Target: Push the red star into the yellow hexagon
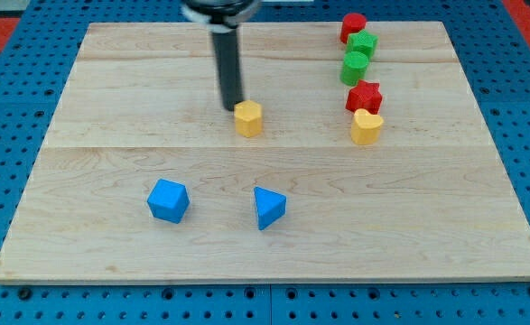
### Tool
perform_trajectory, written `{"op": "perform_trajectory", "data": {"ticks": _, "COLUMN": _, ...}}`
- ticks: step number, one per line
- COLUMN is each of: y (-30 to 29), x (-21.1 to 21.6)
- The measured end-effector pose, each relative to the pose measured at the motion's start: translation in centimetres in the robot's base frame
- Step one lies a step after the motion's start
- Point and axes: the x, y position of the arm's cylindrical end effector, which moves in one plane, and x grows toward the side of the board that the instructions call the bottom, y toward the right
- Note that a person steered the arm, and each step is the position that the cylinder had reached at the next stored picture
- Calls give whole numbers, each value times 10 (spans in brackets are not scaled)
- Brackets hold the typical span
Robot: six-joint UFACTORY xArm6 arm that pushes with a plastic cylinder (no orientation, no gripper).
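The red star (364, 96) lies near the board's (111, 190) right side at the view's upper right, well apart from the yellow hexagon (248, 118), which serves here as the landmark. From the hexagon, the star sits off toward the view's right and slightly higher. The star belongs to a close column of blocks: directly below it, touching or nearly so, is a yellow heart (367, 127); just above it is a green cylinder (355, 67), above that another green block (363, 43) of unclear shape, and at the top a red block (352, 26) whose shape I cannot make out for certain. All of these stand to the right of the hexagon. My tip (234, 107) is just beside the hexagon at its upper left, touching it or almost so; I cannot tell which. The rod (227, 63) rises straight up from there to the view's top. There is no claw on this arm, so nothing can be told of jaws apart or together. Below the hexagon, toward the view's bottom, lie a blue triangle (268, 208) almost directly beneath it and a blue cube (168, 200) further left, both well apart from it.
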Motion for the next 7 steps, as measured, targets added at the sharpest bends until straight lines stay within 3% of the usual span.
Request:
{"op": "perform_trajectory", "data": {"ticks": 1, "y": 48, "x": -42}}
{"op": "perform_trajectory", "data": {"ticks": 2, "y": 87, "x": -45}}
{"op": "perform_trajectory", "data": {"ticks": 5, "y": 170, "x": -37}}
{"op": "perform_trajectory", "data": {"ticks": 6, "y": 224, "x": -34}}
{"op": "perform_trajectory", "data": {"ticks": 7, "y": 223, "x": -6}}
